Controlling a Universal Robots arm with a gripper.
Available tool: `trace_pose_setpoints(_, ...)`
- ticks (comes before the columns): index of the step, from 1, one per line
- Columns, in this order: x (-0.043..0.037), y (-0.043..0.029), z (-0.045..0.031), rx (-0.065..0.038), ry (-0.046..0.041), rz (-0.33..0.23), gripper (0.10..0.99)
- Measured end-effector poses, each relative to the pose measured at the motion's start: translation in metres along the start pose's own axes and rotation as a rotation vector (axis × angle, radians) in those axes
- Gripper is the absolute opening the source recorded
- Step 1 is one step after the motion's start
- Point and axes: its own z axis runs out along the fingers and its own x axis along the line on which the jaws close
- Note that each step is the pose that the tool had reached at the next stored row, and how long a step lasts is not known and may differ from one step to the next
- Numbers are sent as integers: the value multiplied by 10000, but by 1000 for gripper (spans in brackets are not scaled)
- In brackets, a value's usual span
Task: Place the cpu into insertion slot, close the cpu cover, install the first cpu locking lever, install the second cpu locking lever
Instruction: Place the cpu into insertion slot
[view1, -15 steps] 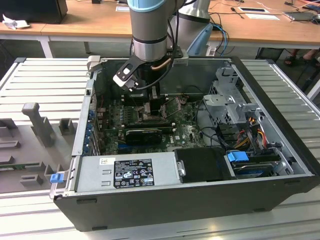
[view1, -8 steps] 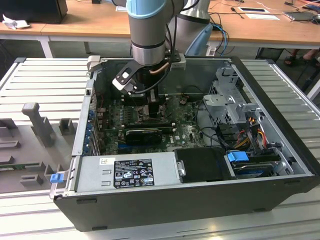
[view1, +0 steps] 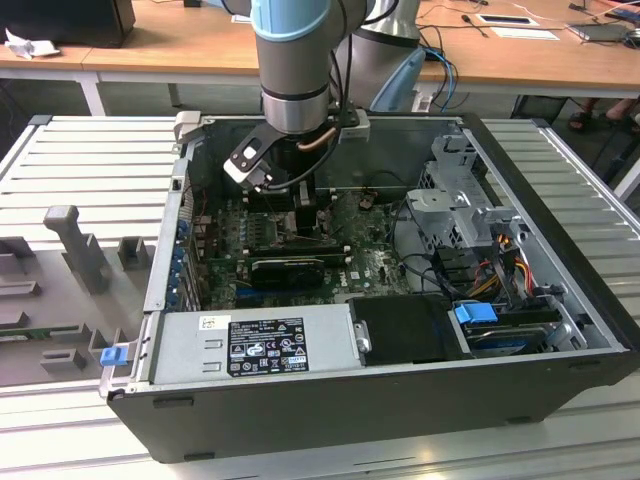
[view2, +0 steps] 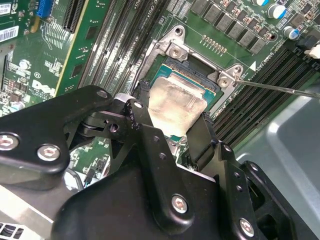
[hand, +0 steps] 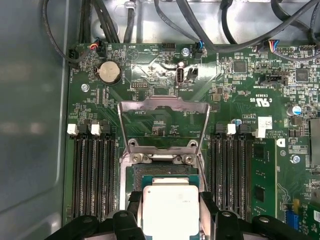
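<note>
1. Exterior view, far left of the frame: a grey ribbed surface (view1: 90, 150) carries grey moulded fixtures (view1: 75, 245) and a small blue clip (view1: 113, 354).
2. In the middle of the frame an open computer case (view1: 400, 410) lies on that surface. Its grey power supply (view1: 250, 345) sits along the lower-left inner edge.
3. At upper centre the robot arm (view1: 295, 60) points straight down into the case, over the green motherboard (view1: 370, 265).
4. Towards the exterior view's right, a metal drive cage (view1: 460, 200) stands inside the case, with a blue tab (view1: 477, 312) lower in the frame.
5. In the second wrist view the hand (view2: 172, 107) has its two black fingers (view2: 202, 137) pressed against opposite edges of the cpu (view2: 177, 100), so it is gripping the chip.
6. The cpu lies silver side up over the insertion slot (view2: 187, 67). I cannot tell whether it is fully seated.
7. A thin locking lever (view2: 280, 88) runs from a corner of the slot's metal rim out over the memory slots (view2: 255, 105).
8. In the first wrist view the cpu cover (hand: 164, 104) stands raised on its hinge, on the far side of the slot from the hand. Green board shows through its square cut-out.
9. Memory slots flank the insertion slot on both sides, and a coin battery (hand: 109, 73) lies on the board beyond the cover.
</note>
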Motion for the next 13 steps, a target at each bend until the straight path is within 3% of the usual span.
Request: trace_pose_setpoints(13, 16, -3, 31, 0, 0, 2, 541)
